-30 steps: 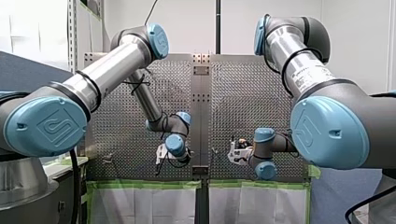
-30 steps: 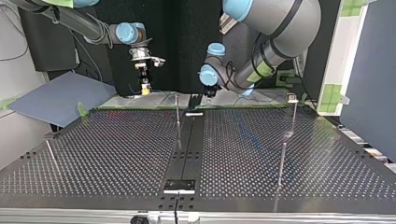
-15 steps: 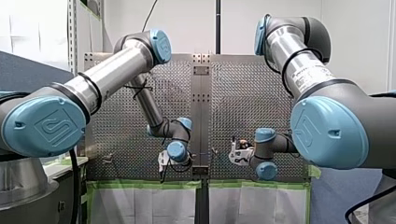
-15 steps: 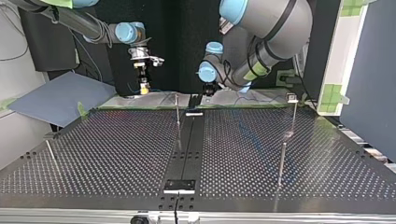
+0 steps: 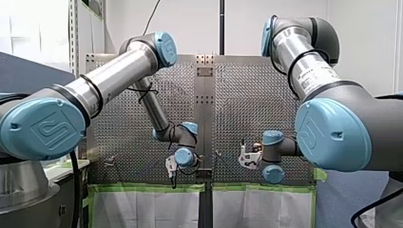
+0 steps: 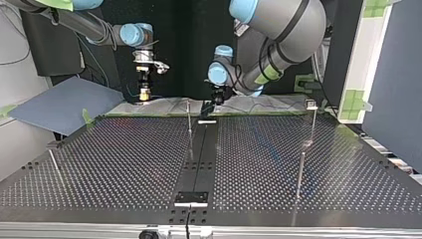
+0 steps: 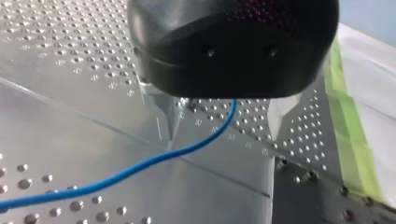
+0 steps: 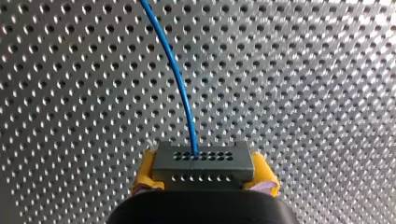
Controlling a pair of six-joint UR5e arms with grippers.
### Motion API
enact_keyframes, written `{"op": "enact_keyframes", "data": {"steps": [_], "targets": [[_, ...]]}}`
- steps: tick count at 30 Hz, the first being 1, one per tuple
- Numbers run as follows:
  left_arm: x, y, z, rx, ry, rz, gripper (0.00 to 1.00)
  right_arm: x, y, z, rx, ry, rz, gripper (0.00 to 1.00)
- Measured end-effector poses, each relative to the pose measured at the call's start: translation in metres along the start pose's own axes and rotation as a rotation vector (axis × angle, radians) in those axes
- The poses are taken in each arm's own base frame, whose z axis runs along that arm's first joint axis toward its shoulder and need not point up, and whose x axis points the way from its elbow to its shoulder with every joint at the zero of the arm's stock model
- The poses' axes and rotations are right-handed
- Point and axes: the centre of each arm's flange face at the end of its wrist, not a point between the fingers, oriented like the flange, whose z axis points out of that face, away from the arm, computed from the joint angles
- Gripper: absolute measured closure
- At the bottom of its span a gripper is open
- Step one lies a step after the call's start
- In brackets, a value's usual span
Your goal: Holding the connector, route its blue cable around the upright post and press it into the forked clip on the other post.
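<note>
Connector [image 8: 201, 163] clamped, left hand [image 7: 223, 136] lower, nearer centre

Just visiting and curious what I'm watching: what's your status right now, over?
Right gripper shut on connector. Left gripper open over the blue cable. Upright post stands apart from both; nothing seen blocking.

Front view sits behind my arms [image 5: 109, 76]; top view faces them across the same perforated metal table [image 6: 124, 164]; wrist views hover close.
</note>
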Motion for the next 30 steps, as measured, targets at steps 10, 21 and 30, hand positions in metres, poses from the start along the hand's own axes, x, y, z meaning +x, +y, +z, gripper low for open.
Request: {"op": "enact_keyframes", "data": {"steps": [10,21,30], "targets": [[0.003,-0.023,0.023,0.059,-0.086,-0.111,0.00,-0.004,0.021,-0.003,-0.109,-0.027,-0.038,1.00],[-0.003,-0.027,0.028,0.047,-0.144,-0.167,0.00,-0.004,0.025,-0.003,-0.124,-0.027,-0.052,1.00],[0.006,-0.023,0.019,0.029,-0.125,-0.157,0.00,-0.003,0.015,-0.003,-0.053,-0.024,-0.065,1.00]]}}
